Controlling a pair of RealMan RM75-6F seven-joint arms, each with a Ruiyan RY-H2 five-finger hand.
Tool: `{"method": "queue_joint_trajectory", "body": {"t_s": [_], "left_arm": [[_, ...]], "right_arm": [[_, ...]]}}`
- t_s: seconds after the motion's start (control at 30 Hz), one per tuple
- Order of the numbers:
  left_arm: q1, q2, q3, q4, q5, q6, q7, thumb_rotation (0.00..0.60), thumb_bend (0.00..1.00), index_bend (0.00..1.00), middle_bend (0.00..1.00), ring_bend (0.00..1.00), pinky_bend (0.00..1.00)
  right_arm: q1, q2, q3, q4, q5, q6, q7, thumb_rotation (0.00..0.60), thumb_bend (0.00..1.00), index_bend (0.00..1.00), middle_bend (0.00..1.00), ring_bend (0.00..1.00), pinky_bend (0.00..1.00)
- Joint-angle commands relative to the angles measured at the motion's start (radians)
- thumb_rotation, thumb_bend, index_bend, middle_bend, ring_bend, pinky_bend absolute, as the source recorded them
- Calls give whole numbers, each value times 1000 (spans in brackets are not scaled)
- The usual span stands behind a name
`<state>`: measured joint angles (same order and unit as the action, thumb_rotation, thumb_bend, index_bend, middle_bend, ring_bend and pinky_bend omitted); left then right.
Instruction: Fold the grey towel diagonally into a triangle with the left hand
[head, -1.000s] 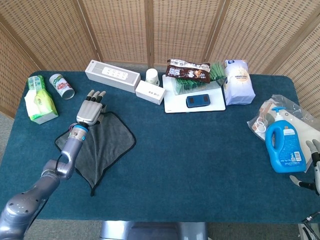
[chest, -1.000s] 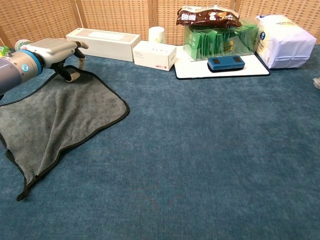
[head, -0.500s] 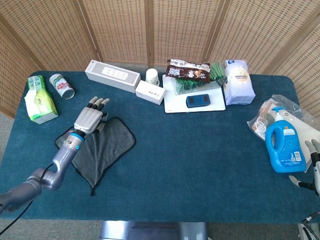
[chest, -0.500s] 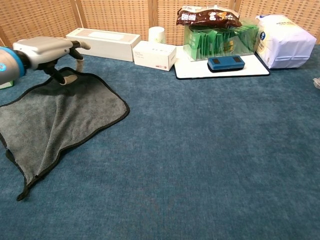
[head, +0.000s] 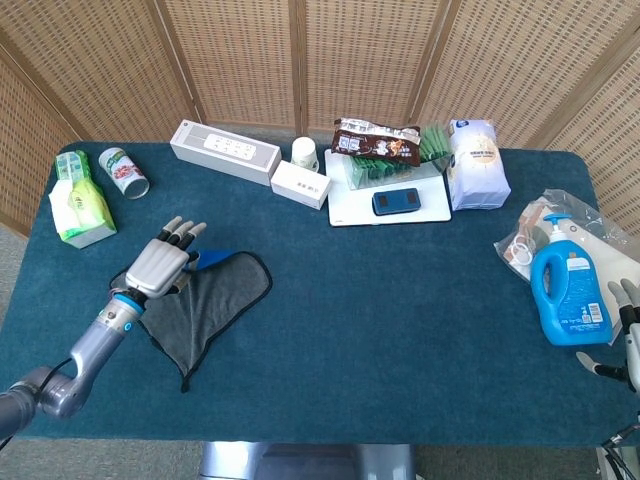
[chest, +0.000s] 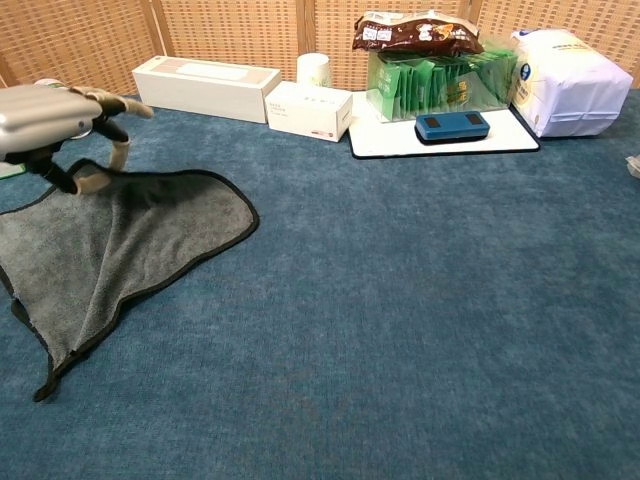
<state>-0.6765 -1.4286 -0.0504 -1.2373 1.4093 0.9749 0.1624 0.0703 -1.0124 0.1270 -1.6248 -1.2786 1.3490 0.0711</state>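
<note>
Fingers (chest: 112, 103) of the left hand (head: 158, 268) reach forward over the far corner of the grey towel (head: 205, 303), with the thumb curled beneath; in the chest view that corner looks pinched and lifted a little off the bench (head: 400, 300), though the grip itself is blurred. The towel lies spread at the bench's left front, its dark hem trailing to a point toward the near edge, with a crease running down its middle. At the far left stands a green tissue pack (head: 80, 205), and a can (head: 123, 172) lies on its side just beside it. Further along the back edge sit a long white box (head: 224, 153), a small white cup (head: 305, 153) and a small white carton (head: 300, 184). Next comes a white tray (head: 345, 212) bearing a dark blue case (head: 398, 202) and green packets (chest: 440, 85), with a brown snack bag (head: 376, 141) on top of the packets. A white sack (head: 476, 164) stands beside the tray. Near the right edge a blue detergent bottle (head: 567, 296) lies against a crinkled clear bag (head: 596, 235). At the far right the right hand (head: 628, 330) hangs off the bench edge, fingers loosely spread and holding nothing.
</note>
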Motion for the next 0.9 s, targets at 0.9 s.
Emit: {"method": "queue_joint_trajectory", "body": {"t_s": [0.9], "left_arm": [[70, 93, 108, -205, 99, 37, 25, 600, 582, 668, 0, 0, 32]], "right_arm": [[-1, 7, -1, -7, -3, 2, 10, 600, 0, 0, 0, 0, 0]]}}
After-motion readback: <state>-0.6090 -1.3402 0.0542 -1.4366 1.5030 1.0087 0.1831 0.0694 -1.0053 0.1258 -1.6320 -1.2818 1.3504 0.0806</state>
